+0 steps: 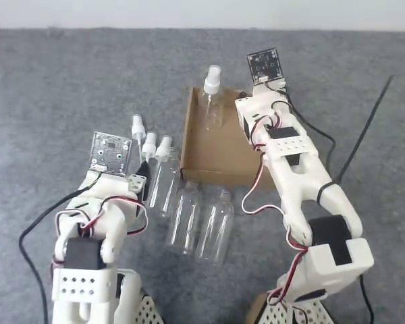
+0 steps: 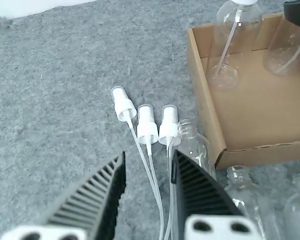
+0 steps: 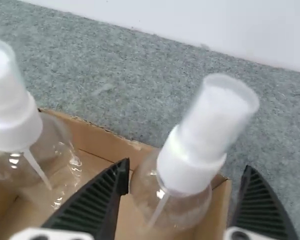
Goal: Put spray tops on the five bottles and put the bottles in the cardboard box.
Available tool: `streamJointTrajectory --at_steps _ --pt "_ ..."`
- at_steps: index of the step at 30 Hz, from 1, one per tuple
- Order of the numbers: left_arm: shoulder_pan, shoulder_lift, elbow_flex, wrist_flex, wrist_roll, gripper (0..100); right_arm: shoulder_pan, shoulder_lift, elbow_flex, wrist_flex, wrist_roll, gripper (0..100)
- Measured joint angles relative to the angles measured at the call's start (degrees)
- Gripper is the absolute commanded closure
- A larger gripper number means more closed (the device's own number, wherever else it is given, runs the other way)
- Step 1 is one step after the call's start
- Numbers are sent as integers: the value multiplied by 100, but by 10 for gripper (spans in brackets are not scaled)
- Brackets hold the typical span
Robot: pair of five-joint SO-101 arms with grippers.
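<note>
Carpet (image 1: 54,81) grey, fuzzy; wht wall (image 1: 189,12) behind; cardboard box (image 1: 217,156) on it.

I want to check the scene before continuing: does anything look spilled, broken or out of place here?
Nothing stands out. Two capped bottles stand upright in the cardboard box; three open bottles lie on the carpet beside three loose spray tops, all intact, nothing spilled.

Wide grey carpet (image 1: 67,81) left of the cardboard box (image 1: 186,131) gave my left end effector (image 2: 148,159) room. Three spray tops (image 2: 146,127) and three lying bottles (image 1: 184,216) crowded the box's near-left corner. Two capped bottles (image 2: 230,50) blocked its far end, one between the open fingers of my right end effector (image 3: 187,170).
</note>
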Motion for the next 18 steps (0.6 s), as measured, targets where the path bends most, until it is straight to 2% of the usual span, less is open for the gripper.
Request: streamJointTrajectory --at_steps 6,13,18 --pt "0 9 0 0 0 863 9 0 -598 281 0 705" --pt "0 9 0 0 0 863 9 0 -1723 1354 0 705" --pt "0 9 0 0 0 863 9 -141 -2505 2541 0 706"
